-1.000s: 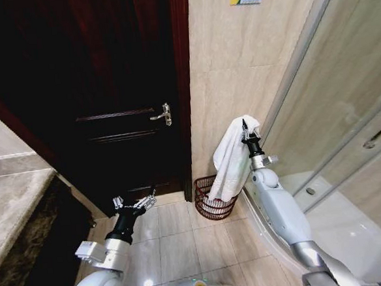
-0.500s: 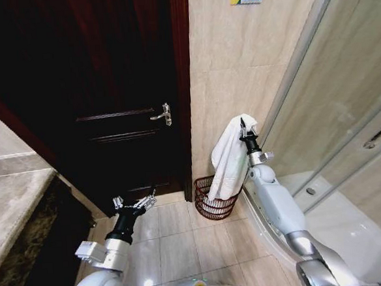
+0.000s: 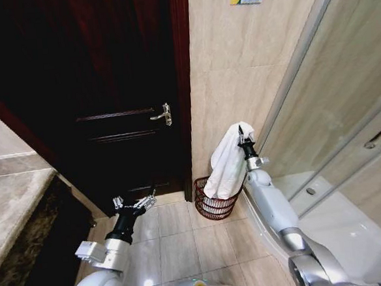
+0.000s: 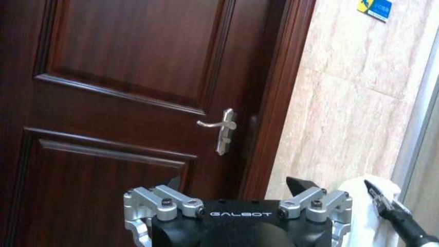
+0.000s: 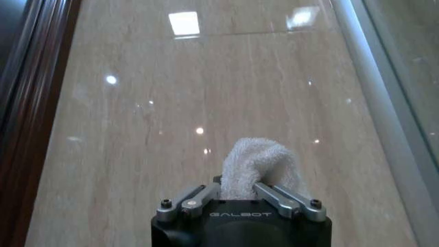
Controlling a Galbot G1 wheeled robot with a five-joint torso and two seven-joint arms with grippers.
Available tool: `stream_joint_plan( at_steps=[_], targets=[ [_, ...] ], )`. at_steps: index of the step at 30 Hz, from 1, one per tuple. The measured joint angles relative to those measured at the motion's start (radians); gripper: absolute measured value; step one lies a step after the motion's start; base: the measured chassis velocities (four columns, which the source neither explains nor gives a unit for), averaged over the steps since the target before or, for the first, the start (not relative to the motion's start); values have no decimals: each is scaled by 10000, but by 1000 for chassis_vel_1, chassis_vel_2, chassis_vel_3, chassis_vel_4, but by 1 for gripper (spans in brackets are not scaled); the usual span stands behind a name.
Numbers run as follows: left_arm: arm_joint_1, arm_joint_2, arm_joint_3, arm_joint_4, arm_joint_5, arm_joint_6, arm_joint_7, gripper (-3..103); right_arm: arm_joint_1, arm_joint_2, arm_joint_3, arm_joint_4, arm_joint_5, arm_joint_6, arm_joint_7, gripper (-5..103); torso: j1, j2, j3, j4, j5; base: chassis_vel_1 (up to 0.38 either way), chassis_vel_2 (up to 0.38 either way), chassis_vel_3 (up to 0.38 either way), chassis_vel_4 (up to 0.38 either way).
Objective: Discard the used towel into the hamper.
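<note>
the right gripper (image 3: 241, 132) is raised in front of the beige tiled wall (image 3: 238, 74), its fingers (image 5: 274, 194) clenched on a fold of the white towel (image 3: 227, 164). in the right wrist view a hump of the terry cloth (image 5: 258, 163) bulges out just past the fingertips, pinched between the two closed jaws. from the fingers the towel hangs down in a long drape on the door side of the right arm, and its lower end reaches the rim of the hamper (image 3: 212, 203), either touching it or dipping just inside; the pictures do not settle which. the hamper, a low round basket of dark reddish-brown open weave, stands on the pale floor tiles (image 3: 178, 245) well below the gripping fingers, in the corner where the tiled wall meets the frame of the dark wooden door (image 3: 108, 90). the glass shower screen (image 3: 345, 106) runs along the far side of the right arm.

the left gripper (image 3: 136, 203) hovers well above the floor near the door, well apart from the towel and the hamper, its fingers (image 4: 302, 184) released and spread wide with nothing between them. in the left wrist view the silver door handle (image 4: 221, 129) sits beyond the open fingertips, and the towel (image 4: 363, 216) with the right gripper (image 4: 379, 191) shows off past one finger.
</note>
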Motion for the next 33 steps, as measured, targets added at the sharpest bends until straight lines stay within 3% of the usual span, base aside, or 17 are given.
stream_joint_plan(
  at_steps=[33],
  targets=[
    [-1,0,0,0,0,0,0,100,-720,504,94,-1190,-523,517,-200,8,0,0,0,0,1,0,0,0,0]
  ],
)
